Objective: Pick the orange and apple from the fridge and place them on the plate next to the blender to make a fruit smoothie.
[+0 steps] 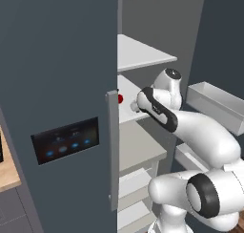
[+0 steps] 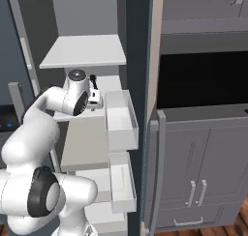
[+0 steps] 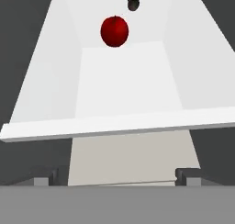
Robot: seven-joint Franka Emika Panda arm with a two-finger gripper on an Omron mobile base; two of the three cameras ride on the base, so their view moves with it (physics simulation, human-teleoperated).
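While claw (image 3: pixel 117 176) gapes: one apple (image 3: pixel 114 31), fridge (image 1: pixel 57 84) shelf.

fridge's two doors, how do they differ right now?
The left door is shut, while the right door stands swung open. The left door carries a dark touch panel with blue lights; the right door carries pale bins on its inner side. Both are dark blue-grey.

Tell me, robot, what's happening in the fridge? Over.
Pincer open, empty, aimed into fridge. Apple around middle of shelf, untouched. Shelf's front lip between pincer and apple.
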